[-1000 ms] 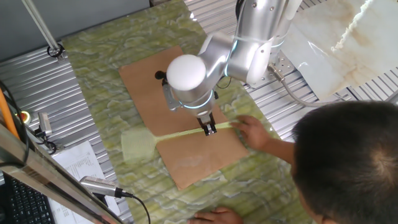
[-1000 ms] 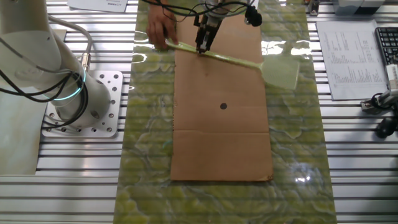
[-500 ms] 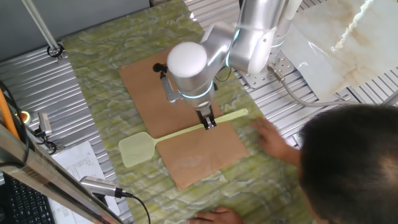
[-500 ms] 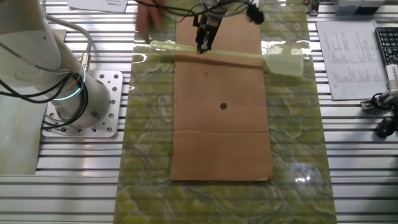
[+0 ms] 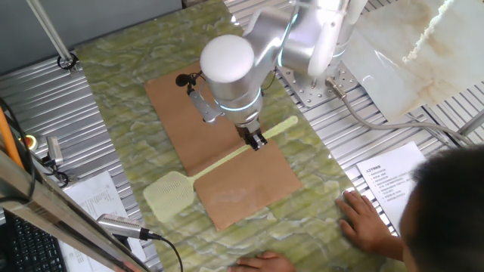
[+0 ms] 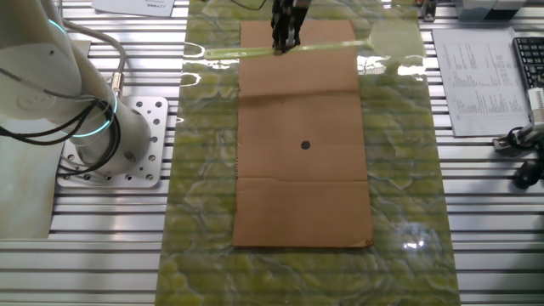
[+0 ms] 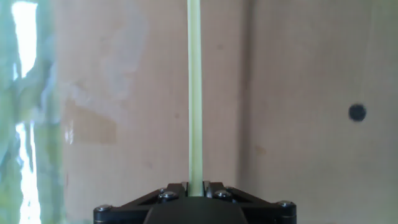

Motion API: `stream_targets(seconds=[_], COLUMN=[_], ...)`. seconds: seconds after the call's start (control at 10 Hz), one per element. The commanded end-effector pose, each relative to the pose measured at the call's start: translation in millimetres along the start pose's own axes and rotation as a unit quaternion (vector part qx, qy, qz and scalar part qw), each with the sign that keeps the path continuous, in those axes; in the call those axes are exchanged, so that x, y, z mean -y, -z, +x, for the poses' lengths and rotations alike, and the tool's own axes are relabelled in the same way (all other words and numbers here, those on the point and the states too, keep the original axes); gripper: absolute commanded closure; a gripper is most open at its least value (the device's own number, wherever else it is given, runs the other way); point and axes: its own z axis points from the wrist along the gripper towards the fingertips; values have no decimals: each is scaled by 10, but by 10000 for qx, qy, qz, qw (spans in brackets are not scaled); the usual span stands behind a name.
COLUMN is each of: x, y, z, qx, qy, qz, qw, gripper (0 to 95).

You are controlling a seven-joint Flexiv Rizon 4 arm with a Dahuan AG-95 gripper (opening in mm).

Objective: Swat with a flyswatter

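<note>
My gripper (image 5: 255,140) is shut on the thin handle of the pale yellow-green flyswatter (image 5: 219,162) and holds it above the brown board (image 5: 227,189). Its squarish mesh head (image 5: 168,193) hangs past the board's near-left edge, the handle end (image 5: 290,124) points toward the arm's base. In the other fixed view the gripper (image 6: 285,47) grips the handle (image 6: 246,53) at the board's far end, with the head (image 6: 393,36) to the right. The hand view shows the handle (image 7: 194,93) running straight up from between the shut jaws, over the board. A black dot (image 7: 357,112) marks the board.
A person's head (image 5: 454,204) and hand (image 5: 367,219) are at the lower right, another hand (image 5: 261,263) at the bottom edge. Papers (image 5: 389,177) lie near the hand. A microphone (image 5: 121,225) and keyboard (image 6: 529,59) sit at the table's sides. The arm's base (image 6: 106,136) stands at the upper right.
The gripper has lifted and swung the flyswatter, its head moving toward the near-left corner. The person's hand let go of the handle and drew back to the lower right.
</note>
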Motion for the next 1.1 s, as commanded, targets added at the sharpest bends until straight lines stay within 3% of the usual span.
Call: stream_targets(seconds=[0.1, 0.2, 0.4, 0.6, 0.8, 1.0, 1.1], x=[63, 134, 307, 430, 680, 818, 818], y=[242, 313, 417, 419, 402, 395, 395], z=[-93, -159, -267, -259, -222, -268, -268], qx=[-34, -65, -131, -150, -128, -25, 202], qy=[865, 1132, 1977, 2356, 2722, 3222, 3520], qz=[225, 260, 410, 518, 620, 635, 531], qw=[9960, 9932, 9793, 9704, 9602, 9445, 9343], gripper=[950, 950, 950, 950, 950, 950, 950])
